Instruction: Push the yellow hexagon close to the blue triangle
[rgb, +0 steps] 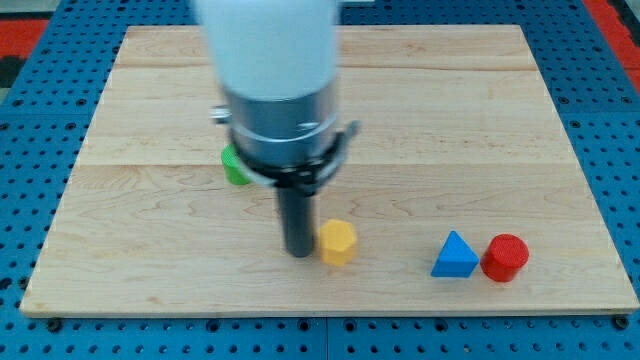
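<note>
The yellow hexagon (338, 241) lies on the wooden board (450, 120), low in the view and just right of centre. The blue triangle (455, 256) lies to its right, about a hundred pixels away, near the board's bottom edge. My tip (298, 251) rests right against the yellow hexagon's left side. The arm's white and grey body rises above it and hides the board behind.
A red cylinder (505, 257) sits touching the blue triangle's right side. A green block (235, 167) shows partly behind the arm, left of the rod; its shape is hidden. A blue pegboard (40, 120) surrounds the board.
</note>
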